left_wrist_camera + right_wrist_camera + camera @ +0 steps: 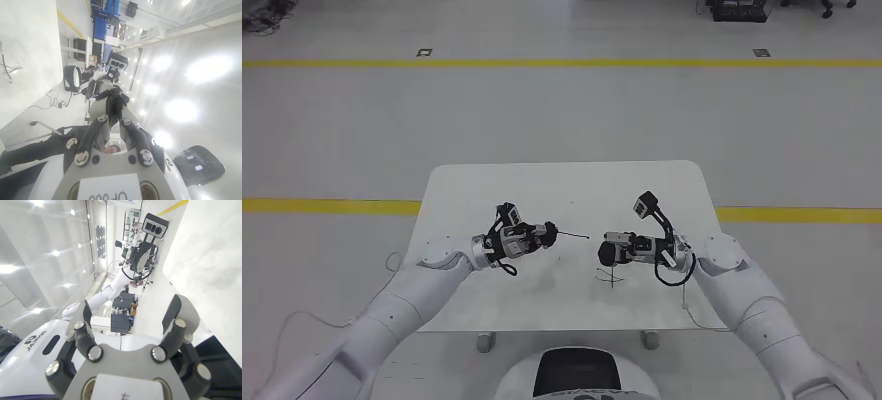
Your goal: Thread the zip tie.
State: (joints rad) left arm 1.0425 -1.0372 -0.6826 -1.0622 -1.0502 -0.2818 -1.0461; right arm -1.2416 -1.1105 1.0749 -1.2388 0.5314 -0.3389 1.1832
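**Top view: tie tip points at the open right gripper**

Top view, mid-frame. The left gripper [548, 234] is pinched on one end of the zip tie [574, 236], and the strap is held off the white table [492, 190].

The tie's long axis runs nearly level across the frame, with the free tip aimed toward frame right. The right gripper [604, 252] sits just beyond that tip and slightly lower in frame. It is near the tip but not touching it.

In the right wrist view its fingers [86, 313] are spread wide with nothing between them. In the left wrist view the fingers are drawn together on a dark strap.

A few loose ties [610, 278] lie on the table below the right gripper.

Judgement: the tie is secured on one side only. The right arm is the nearer one to the free end, and it needs to come up and across in frame to meet the tip along the strap's line. I cannot tell which end carries the head.
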